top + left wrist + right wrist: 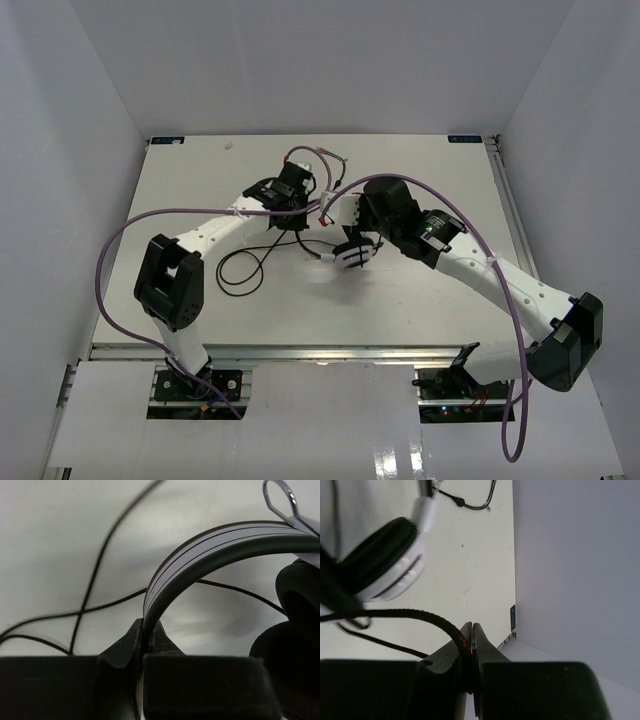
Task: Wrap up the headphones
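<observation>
The headphones are lifted between my two grippers at mid table; one white-and-black ear cup hangs low. My left gripper is shut on the white-and-black headband, which arches up and right from between the fingertips toward a black ear pad. My right gripper is shut on the thin black cord, pinched at the fingertips, with an ear cup up and left of it. The slack cord lies in a loop on the table.
White enclosure walls close in the table on the left, back and right. Thick purple arm cables arc over both arms. A loose stretch of thin cord lies on the far table. A metal rail runs along the near edge.
</observation>
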